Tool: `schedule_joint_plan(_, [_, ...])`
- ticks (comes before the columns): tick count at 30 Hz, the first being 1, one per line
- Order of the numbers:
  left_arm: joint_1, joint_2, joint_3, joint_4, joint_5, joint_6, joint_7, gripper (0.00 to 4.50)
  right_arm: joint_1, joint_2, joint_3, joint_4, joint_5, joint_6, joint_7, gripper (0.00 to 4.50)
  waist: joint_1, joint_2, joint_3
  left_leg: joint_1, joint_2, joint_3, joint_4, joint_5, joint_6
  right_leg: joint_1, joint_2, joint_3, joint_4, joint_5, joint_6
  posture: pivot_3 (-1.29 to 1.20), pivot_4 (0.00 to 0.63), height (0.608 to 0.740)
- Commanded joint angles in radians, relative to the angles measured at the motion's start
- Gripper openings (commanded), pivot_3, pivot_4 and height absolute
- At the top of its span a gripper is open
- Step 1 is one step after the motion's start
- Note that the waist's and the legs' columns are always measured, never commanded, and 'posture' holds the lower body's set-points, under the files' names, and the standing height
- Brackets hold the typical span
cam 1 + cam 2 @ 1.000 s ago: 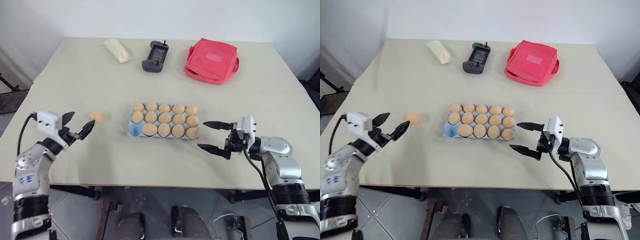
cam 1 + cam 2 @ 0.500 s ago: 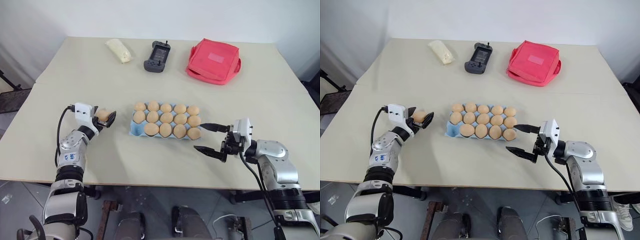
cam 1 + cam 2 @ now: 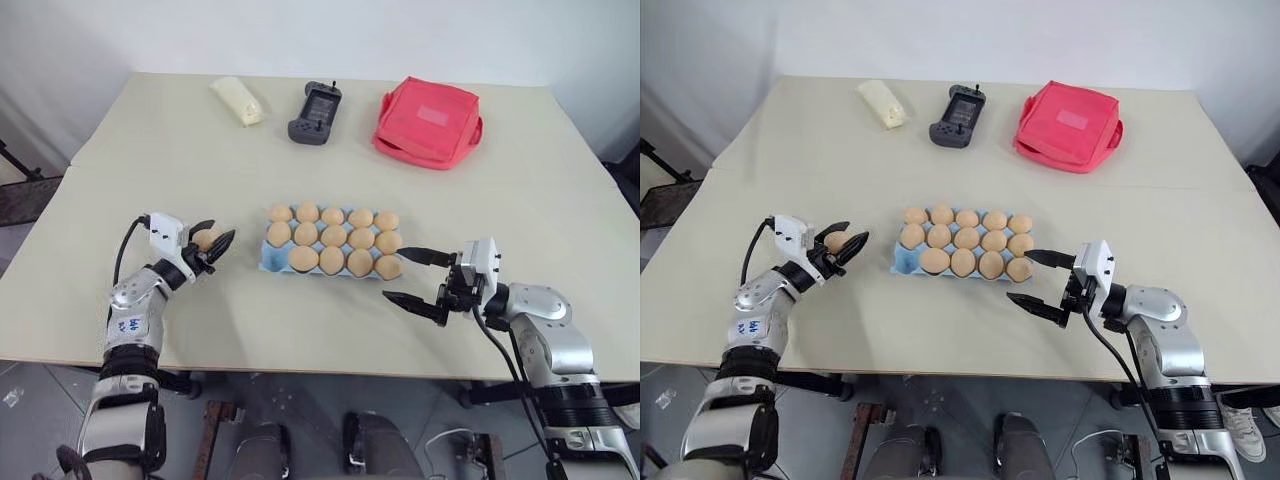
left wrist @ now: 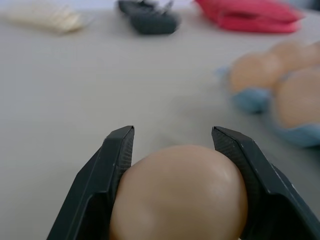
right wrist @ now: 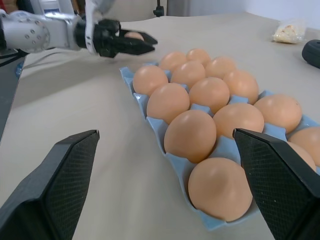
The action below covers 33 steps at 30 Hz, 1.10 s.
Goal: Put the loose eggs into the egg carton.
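Left gripper (image 3: 215, 243): I see it clenched on the loose egg (image 3: 206, 238) — a second ago those fingers stood wide with the egg lying free on the table (image 3: 300, 140) ahead of them; now a black finger presses each side of it.
Egg position: in the fingers, just left of the egg carton (image 3: 268, 262) and apart from it; I can't tell whether it is clear of the table.
Carton: fourteen eggs seated by my count, and the one bare blue cup sits at the near-left corner, the corner closest to the held egg.
Right gripper (image 3: 1037, 280): fingers spread wide and holding nothing, parked at the carton's right end; it has barely moved.
Far side: a red pouch (image 3: 425, 120), a black handheld device (image 3: 314, 100) and a pale packet (image 3: 237, 100), all well away from the work.
What it means: the pick looks done, I reckon — what remains is a short carry right to that bare corner cup, then letting go.
Watch for: squeezing a smooth shell too hard, or knocking the neighbouring eggs on the way in.
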Motion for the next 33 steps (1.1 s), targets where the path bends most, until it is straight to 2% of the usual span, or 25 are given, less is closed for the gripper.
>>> schedule_joint_plan(1, [0.003, -0.015, -0.106, -0.183, -0.010, 0.077, -0.075, 2.30, -0.002, 0.003, -0.003, -0.024, 0.013, -0.007, -0.009, 4.50, 0.008, 0.000, 0.000, 0.000, 0.000, 0.000, 0.000, 0.000, 0.000, 0.000, 0.000, 0.000, 0.000, 0.000, 0.000, 0.00, 0.150, 0.740])
schedule_joint_plan(5, [-0.022, -0.045, -0.177, -0.184, 0.020, 0.093, -0.100, 2.30, -0.021, 0.014, 0.014, -0.014, 0.006, -0.011, -0.015, 4.50, 0.011, 0.000, 0.000, 0.000, 0.000, 0.001, 0.002, 0.000, 0.001, 0.001, 0.000, 0.001, 0.000, 0.000, 0.000, 0.00, 0.150, 0.740])
schedule_joint_plan(11, [-0.047, -0.062, -0.209, -0.129, 0.051, 0.080, -0.101, 2.30, -0.024, 0.019, 0.025, -0.022, 0.007, -0.010, -0.022, 4.50, 0.008, 0.000, 0.000, 0.001, 0.001, 0.001, 0.003, 0.000, 0.001, 0.001, 0.001, 0.001, 0.001, 0.001, -0.002, 0.00, 0.150, 0.740])
schedule_joint_plan(14, [-0.047, -0.049, -0.193, -0.108, 0.060, 0.071, -0.093, 3.22, -0.023, 0.022, 0.027, -0.031, 0.011, -0.010, -0.022, 4.50, 0.009, 0.000, 0.000, 0.000, 0.001, 0.001, 0.003, 0.000, 0.001, 0.001, 0.001, 0.001, 0.001, 0.001, -0.002, 0.00, 0.150, 0.740])
schedule_joint_plan(18, [-0.004, -0.006, -0.154, -0.203, 0.017, 0.104, -0.109, 4.40, -0.015, 0.020, 0.026, -0.043, 0.013, -0.007, -0.023, 4.50, 0.007, 0.000, 0.000, 0.000, 0.001, 0.001, 0.004, 0.000, 0.002, 0.001, 0.001, 0.001, 0.001, 0.001, -0.002, 0.00, 0.150, 0.740])
schedule_joint_plan(23, [0.141, 0.142, -0.071, -0.380, -0.040, 0.193, -0.170, 4.40, -0.004, -0.014, -0.003, -0.028, 0.017, -0.001, -0.015, 4.50, 0.004, 0.000, 0.000, 0.000, 0.001, 0.000, 0.002, 0.000, 0.001, 0.000, 0.001, 0.001, 0.001, 0.001, -0.002, 0.00, 0.150, 0.740])
schedule_joint_plan(27, [0.305, 0.267, 0.020, -0.411, -0.057, 0.200, -0.227, 4.40, -0.001, -0.039, -0.023, -0.009, 0.028, -0.001, -0.005, 4.50, -0.006, 0.001, 0.000, 0.001, 0.001, 0.000, -0.001, 0.000, 0.001, 0.000, 0.000, 0.002, -0.002, 0.001, -0.002, 0.00, 0.150, 0.740])
schedule_joint_plan(33, [0.448, 0.319, 0.114, -0.430, -0.071, 0.188, -0.227, 4.40, -0.025, -0.068, -0.043, 0.055, 0.026, -0.015, 0.028, 4.50, -0.008, 0.001, 0.001, 0.000, 0.001, -0.002, -0.004, -0.003, 0.006, 0.000, -0.001, 0.001, -0.006, 0.001, -0.002, 0.00, 0.150, 0.740])
